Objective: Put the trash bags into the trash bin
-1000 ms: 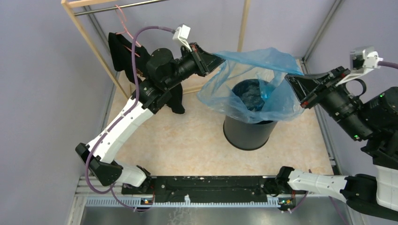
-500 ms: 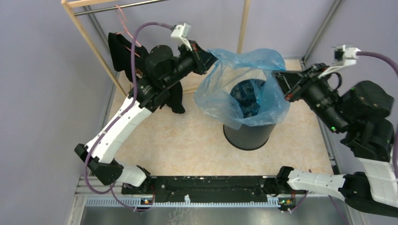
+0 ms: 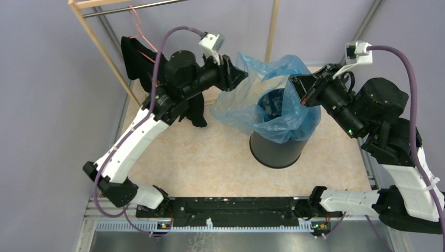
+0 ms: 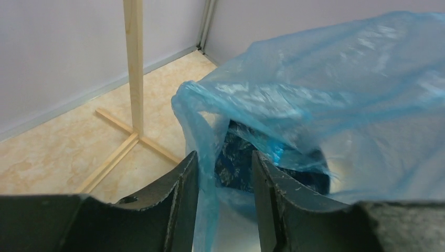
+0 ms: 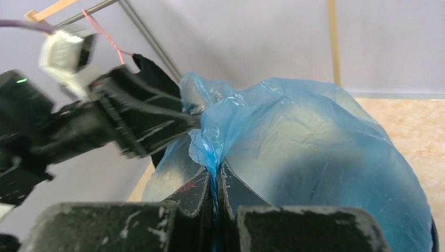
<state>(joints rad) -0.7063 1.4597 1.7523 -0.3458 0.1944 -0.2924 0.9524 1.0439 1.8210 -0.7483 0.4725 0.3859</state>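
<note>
1. Two arms meet above the bin (image 3: 278, 150), which stands on the tan table (image 3: 210, 157), right of the middle.
2. Trash bag (image 3: 235, 107): light blue and see-through. It's draped over the bin's mouth, part of it sagging down inside while the rest billows out past the rim, mostly to the left. You can see the dark inside of the bin through the plastic.
3. Left gripper (image 3: 242, 74): up at the bag's back-left edge. On its wrist camera the jaws are parted, with a crumpled strand of the bag's rim hanging in the gap. They aren't pinching it.
4. Right gripper (image 3: 292, 84): clamped tight on a bunched fold of the bag's right edge, holding it above the bin. On its wrist camera the film is squeezed between fingers pressed together.
5. Back left, a black shirt (image 3: 137, 60) hangs from the wooden frame (image 3: 272, 29), behind the left arm.
</note>
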